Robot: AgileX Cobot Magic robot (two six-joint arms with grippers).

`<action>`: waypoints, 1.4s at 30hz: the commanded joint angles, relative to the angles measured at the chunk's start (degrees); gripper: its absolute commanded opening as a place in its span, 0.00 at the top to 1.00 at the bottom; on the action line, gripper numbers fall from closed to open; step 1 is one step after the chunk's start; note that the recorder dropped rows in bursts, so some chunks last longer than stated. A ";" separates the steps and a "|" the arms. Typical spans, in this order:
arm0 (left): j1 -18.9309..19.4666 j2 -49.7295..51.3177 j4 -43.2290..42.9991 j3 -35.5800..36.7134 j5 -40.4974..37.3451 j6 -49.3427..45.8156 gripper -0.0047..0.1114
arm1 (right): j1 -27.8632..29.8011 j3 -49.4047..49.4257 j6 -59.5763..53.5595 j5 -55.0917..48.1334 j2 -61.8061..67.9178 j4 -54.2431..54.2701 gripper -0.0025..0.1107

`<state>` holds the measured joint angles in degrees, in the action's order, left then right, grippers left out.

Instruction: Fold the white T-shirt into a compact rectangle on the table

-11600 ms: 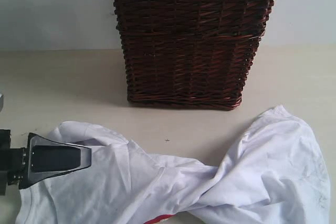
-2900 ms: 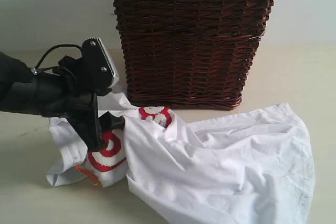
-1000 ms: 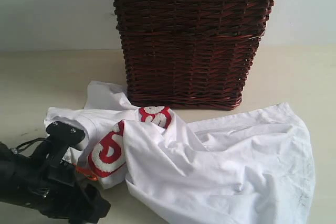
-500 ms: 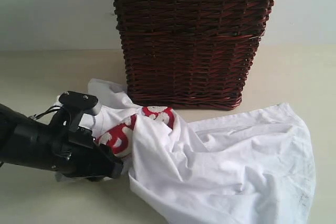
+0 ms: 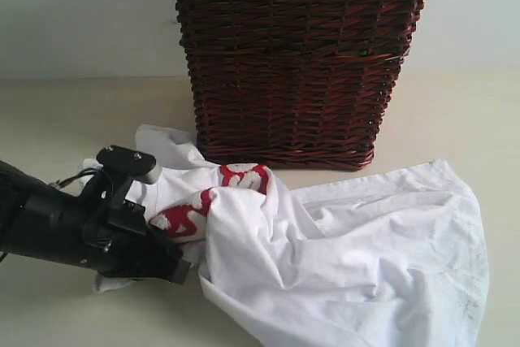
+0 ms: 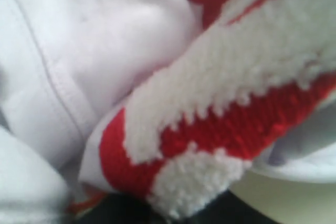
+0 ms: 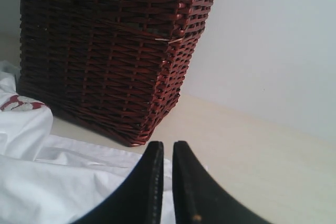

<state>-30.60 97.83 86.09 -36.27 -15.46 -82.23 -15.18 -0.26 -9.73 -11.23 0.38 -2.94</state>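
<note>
1. Your shirt [image 5: 349, 258] lies crumpled on the table [image 5: 65, 119], in front of the basket [image 5: 296, 62]. Most of it spreads to the right of the exterior view, and a bunched end sits at the left, near the basket's lower left corner.
2. Your left claw [image 5: 177, 267] is low at that bunched end, its black arm coming in from the left edge. It is closed, and its wrist view shows cloth pressed right up against it, so you have a pinch of the shirt.
3. The lettering [image 5: 195, 213], fuzzy white edged in red, is folded over just above that claw. In the left wrist view it fills much of the picture, with a bit of orange tag [image 6: 84, 205] beside the dark claw.
4. Your right claw [image 7: 167, 182] does not show in the exterior view. In its wrist view the two black fingers [image 7: 152, 182] stand almost together, with only a thin slit between them and nothing in it: closed and empty.
5. That claw hangs over the shirt's white cloth and points toward a corner of the basket, with bare table and a pale wall [image 7: 273, 40] beyond.
6. The shirt is wrinkled and not yet a rectangle.
</note>
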 commanded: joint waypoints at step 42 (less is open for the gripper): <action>2.65 -19.27 -34.73 -0.35 -21.73 20.74 0.40 | 0.34 0.26 -0.10 0.39 -0.38 0.05 0.90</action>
<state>-28.06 78.81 49.98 -36.37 -38.13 -65.14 -15.18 -0.26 -9.73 -11.23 0.38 -2.94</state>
